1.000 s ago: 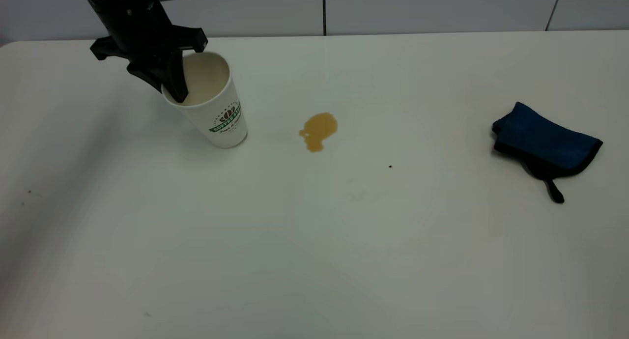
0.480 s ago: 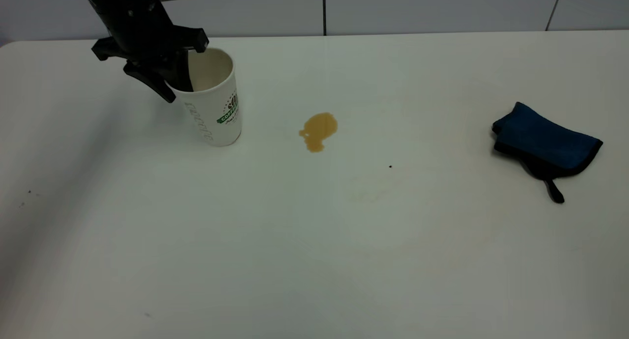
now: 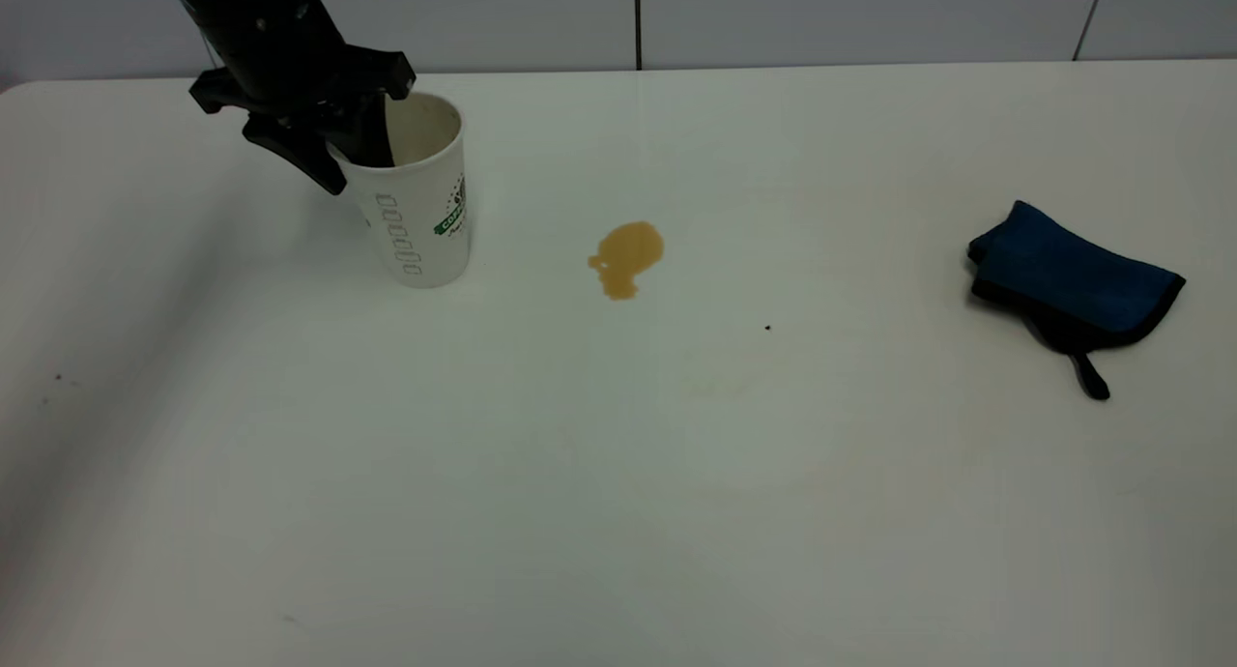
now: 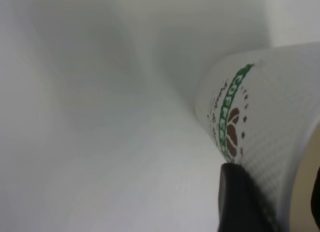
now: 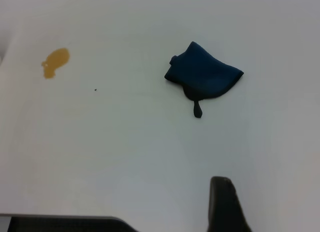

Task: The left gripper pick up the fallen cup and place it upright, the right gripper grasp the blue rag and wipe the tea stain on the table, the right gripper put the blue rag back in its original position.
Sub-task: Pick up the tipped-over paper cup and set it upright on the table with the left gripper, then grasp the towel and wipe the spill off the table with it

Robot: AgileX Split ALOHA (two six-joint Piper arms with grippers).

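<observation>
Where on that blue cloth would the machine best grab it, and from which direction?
Probably from straight above, pinching the thick folded body of the blue rag near its middle. It lies flat on the table, so no side is open to slip under; the thin loop tab looks too small to hold reliably.

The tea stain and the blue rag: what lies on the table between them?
Only a tiny black speck lies between the tea stain and the blue rag, shown in the exterior view.
</observation>
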